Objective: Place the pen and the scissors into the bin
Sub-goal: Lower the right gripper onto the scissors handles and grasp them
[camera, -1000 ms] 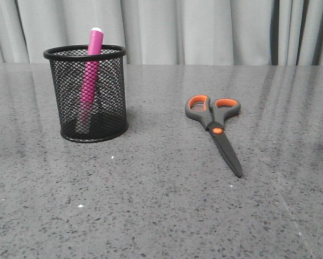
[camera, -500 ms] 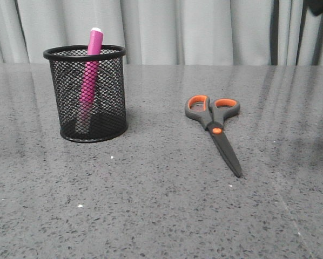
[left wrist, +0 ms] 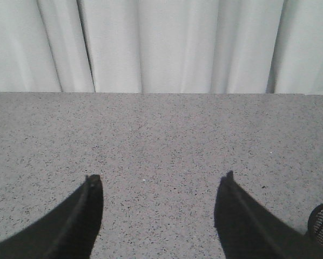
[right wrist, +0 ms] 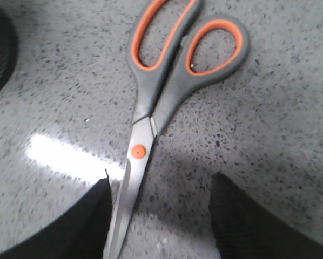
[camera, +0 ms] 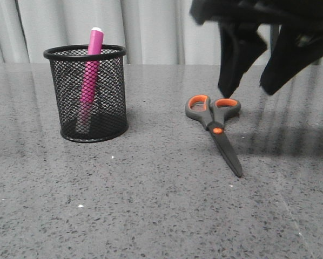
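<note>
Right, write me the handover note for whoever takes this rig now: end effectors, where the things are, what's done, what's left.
Right end effector: open, empty, hovering above the scissors' blades just below the pivot, not touching.
Left end effector: open, empty, over bare table, with the bin's edge just in its wrist view.
Pen: standing in the black mesh bin, white tip above the rim. Done.
Scissors: flat on the table right of the bin, closed, blades toward the robot. Not yet gripped.
Left: grasp the scissors and put them in the bin.
</note>
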Robot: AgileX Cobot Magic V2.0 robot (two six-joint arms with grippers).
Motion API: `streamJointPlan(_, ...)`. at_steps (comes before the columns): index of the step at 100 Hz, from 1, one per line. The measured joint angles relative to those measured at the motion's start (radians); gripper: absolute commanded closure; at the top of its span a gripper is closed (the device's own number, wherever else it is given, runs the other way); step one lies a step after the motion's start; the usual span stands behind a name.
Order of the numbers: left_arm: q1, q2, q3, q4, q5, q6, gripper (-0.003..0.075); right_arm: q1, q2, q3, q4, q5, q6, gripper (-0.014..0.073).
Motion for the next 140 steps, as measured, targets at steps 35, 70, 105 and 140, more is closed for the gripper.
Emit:
streamJointPlan(35,0.0,0.0,0.0,0.0,0.0,0.0,0.0302,0.0,0.117,-0.016,-0.004,-0.085,0.05,0.0231)
streamJointPlan(70,0.0,0.0,0.0,0.0,0.0,0.0,0.0302,0.0,0.219,-0.08,-0.015,-0.081,0.057,0.0231)
streamJointPlan(105,0.0,0.0,0.0,0.0,0.0,0.0,0.0302,0.0,0.242,-0.094,-0.03,-0.081,0.059,0.0331)
streamJointPlan(140,0.0,0.0,0.0,0.0,0.0,0.0,0.0302,0.0,0.244,-0.096,-0.045,-0.079,0.059,0.0662)
